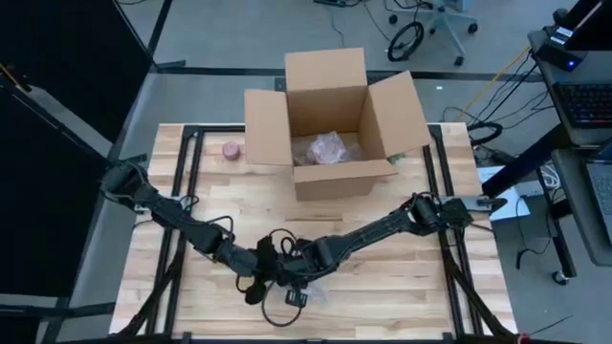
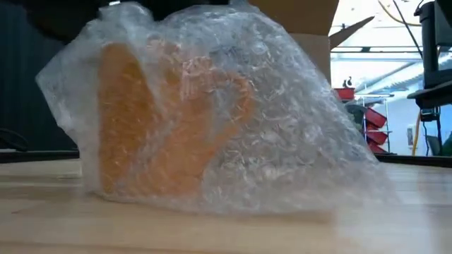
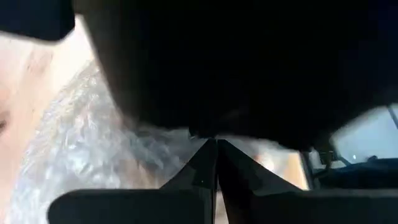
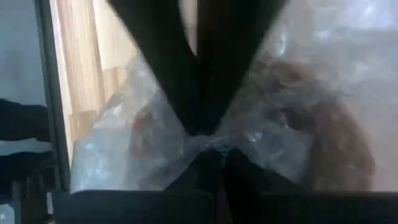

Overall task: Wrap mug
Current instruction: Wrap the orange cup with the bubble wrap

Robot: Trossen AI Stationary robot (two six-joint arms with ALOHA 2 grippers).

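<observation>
Closest of all, in the low view, an orange mug [image 2: 152, 123] sits on the wooden table [image 2: 226, 226] at the middle left of the frame. Its handle points right. Bubble wrap [image 2: 296, 134] lies loosely all over it and spreads out to the right.

In the high view, both arms meet at the lower middle of the frame, right over the mug. The left gripper [image 1: 263, 277] comes in from the left and the right gripper [image 1: 301, 272] from the right.

The right wrist view shows that claw's two fingers pinched together on a fold of the bubble wrap. The left wrist view shows the left claw's fingers closed to a point with the wrap just beyond them, but I cannot tell if it has hold of any.

Farther back, in the upper middle of the high view, stands an open cardboard box [image 1: 330, 124] with a wrapped bundle [image 1: 327, 148] inside. A small pink thing [image 1: 230, 150] sits left of it.

What could go wrong? The wrap looks loose. If a claw pulls too hard, the thin sheet might slip out or tear, or the mug might tip over. If a claw lets go too soon, the wrap may spring open again.
</observation>
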